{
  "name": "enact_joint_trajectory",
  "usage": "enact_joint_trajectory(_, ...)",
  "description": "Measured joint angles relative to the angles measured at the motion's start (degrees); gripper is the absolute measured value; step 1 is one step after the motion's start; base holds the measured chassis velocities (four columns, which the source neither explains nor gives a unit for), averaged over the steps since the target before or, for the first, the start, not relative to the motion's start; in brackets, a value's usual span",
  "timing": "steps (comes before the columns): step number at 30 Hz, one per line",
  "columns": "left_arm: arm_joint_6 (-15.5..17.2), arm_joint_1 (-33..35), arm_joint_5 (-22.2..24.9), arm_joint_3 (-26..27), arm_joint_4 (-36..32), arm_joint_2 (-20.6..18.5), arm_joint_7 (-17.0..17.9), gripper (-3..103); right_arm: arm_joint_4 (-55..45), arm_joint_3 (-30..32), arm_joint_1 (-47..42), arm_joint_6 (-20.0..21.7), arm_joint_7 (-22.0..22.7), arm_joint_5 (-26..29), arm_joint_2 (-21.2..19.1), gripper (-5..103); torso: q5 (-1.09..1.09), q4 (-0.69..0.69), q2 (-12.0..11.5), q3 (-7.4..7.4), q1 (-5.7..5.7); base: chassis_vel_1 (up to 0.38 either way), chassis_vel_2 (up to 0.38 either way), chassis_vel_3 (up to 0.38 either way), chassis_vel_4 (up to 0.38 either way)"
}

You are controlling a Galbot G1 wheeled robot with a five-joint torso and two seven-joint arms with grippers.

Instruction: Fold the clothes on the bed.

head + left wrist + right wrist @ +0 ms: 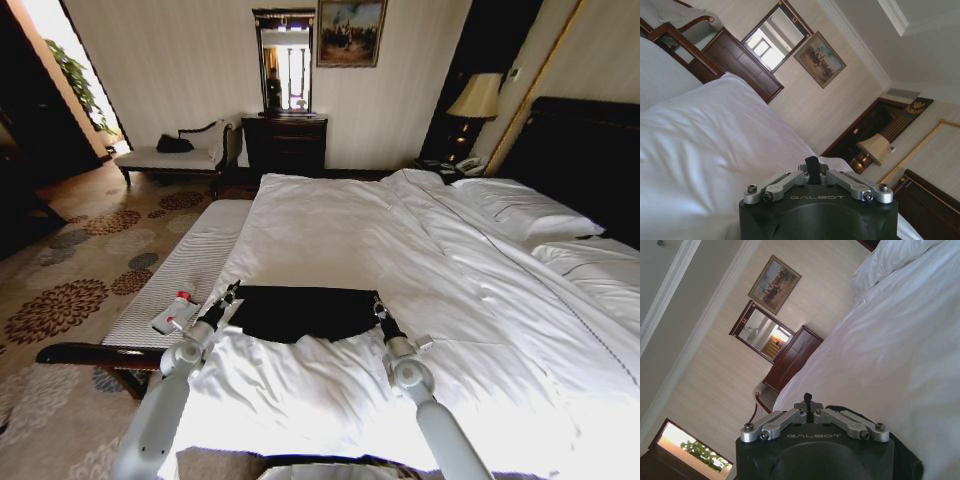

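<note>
White bed (330,225) spreads clear beyond the T-shirt (300,312), left claw (231,294) and right claw (378,305) each pinching a corner

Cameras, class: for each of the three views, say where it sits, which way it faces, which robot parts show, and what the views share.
Head view: high on the robot, looking down the bed at the black T-shirt; left gripper and right gripper at its corners.
Left wrist view: behind the left gripper, low over the sheets.
Right wrist view: behind the right gripper.
Shared: mirror and painting.
</note>
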State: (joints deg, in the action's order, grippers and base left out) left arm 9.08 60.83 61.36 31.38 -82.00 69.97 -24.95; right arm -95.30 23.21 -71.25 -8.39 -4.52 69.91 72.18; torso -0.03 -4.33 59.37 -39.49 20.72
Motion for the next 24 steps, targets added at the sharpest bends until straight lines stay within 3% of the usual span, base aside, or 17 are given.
enact_joint_trajectory(21,-2.03,4.10,-2.64,0.89,-2.44,0.34,-1.19,1,0.94,-0.37,-2.90,-2.69,-3.21,-4.97,0.84,1,0.00,-0.01,0.00,-0.01,0.01,0.000,0.000,0.000,0.000)
enact_joint_trajectory(22,-2.23,4.55,-2.78,1.23,-3.18,0.28,-1.13,1,0.28,-0.26,-3.22,-2.88,-3.22,-5.16,0.74,6,0.00,-0.02,0.00,-0.01,0.01,0.000,0.000,0.000,0.000)
enact_joint_trajectory(24,-2.47,5.13,-2.92,1.65,-4.10,0.17,-1.12,5,-0.61,-0.09,-3.62,-3.09,-3.22,-5.26,0.59,6,-0.01,-0.02,0.00,0.00,0.00,0.000,0.000,0.000,0.000)
